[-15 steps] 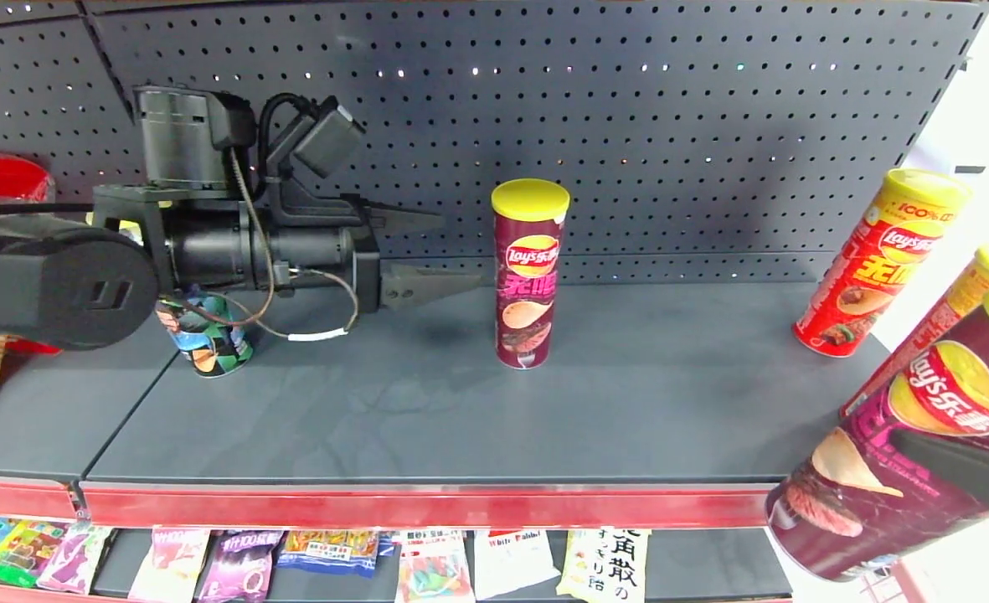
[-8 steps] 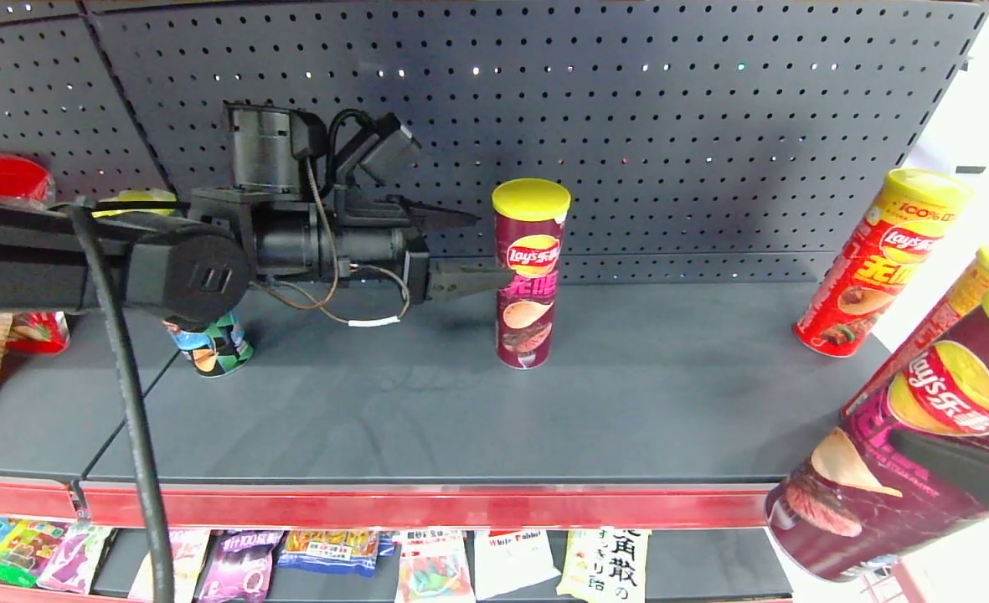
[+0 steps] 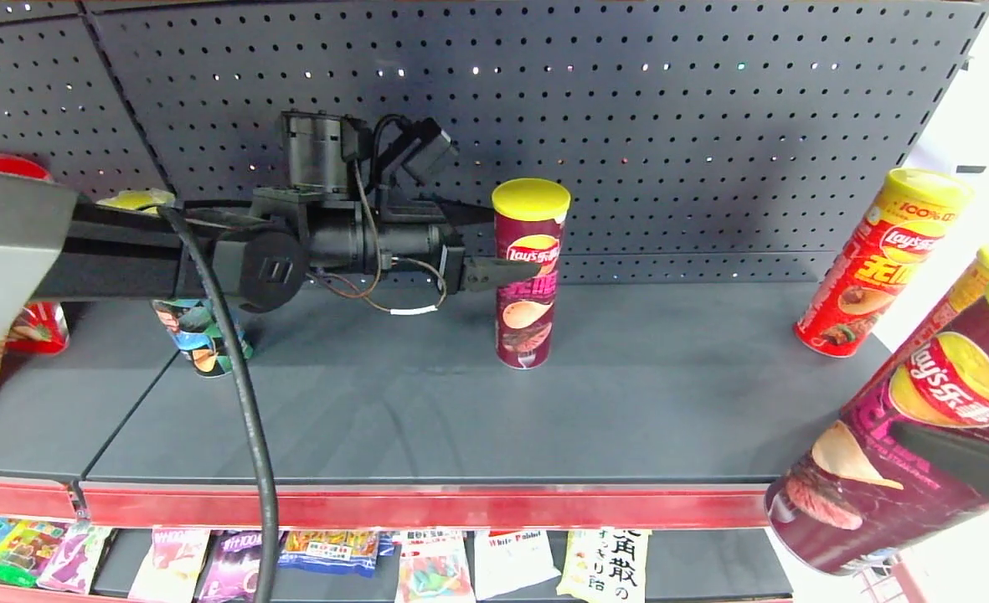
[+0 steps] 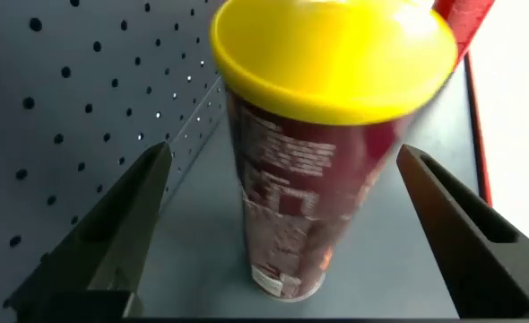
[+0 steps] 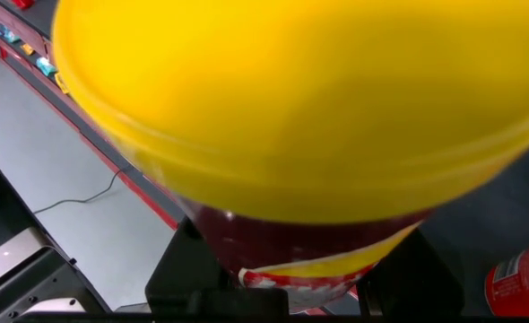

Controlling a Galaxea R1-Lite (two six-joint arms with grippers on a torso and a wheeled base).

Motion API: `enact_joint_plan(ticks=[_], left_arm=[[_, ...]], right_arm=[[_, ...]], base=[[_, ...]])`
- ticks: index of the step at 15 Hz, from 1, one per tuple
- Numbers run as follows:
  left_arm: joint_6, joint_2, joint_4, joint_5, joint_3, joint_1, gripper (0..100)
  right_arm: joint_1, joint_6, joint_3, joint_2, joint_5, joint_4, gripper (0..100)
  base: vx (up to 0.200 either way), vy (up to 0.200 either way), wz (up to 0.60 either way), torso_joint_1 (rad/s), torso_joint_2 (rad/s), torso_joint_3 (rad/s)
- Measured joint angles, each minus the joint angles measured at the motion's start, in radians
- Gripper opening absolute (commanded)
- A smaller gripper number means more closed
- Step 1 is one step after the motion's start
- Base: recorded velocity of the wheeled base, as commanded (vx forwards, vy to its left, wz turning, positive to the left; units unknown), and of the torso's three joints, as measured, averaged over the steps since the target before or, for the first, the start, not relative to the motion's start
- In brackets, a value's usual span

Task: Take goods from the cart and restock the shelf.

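Left gripper jaws stand apart around the upright yellow-lidded maroon chip can on the shelf; right gripper jaws clamp a second maroon can, tilted.

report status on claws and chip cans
Left claw open, straddling maroon can on shelf. Right claw shut on second maroon can. Red can at shelf's right end.

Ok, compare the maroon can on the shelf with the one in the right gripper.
The shelf can stands upright on the shelf, between the open left gripper's fingers; the held can hangs tilted beyond the shelf edge, clamped in the right gripper. Both are maroon with yellow lids.
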Motion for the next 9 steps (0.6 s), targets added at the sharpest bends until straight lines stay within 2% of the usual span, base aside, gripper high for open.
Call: enact_joint_plan(ticks=[7,9], left_arm=[[-0.005,0.034,0.0,0.002,-0.021,-0.024,100],[-0.017,0.039,0.002,0.0,-0.031,-0.033,100]], right_arm=[[0.0,0.0,0.0,0.005,0.0,0.0,0],[0.0,0.0,0.002,0.005,0.0,0.0,0]], base=[[0.0,0.0,0.0,0.0,0.0,0.0],[0.0,0.0,0.0,0.0,0.0,0.0]])
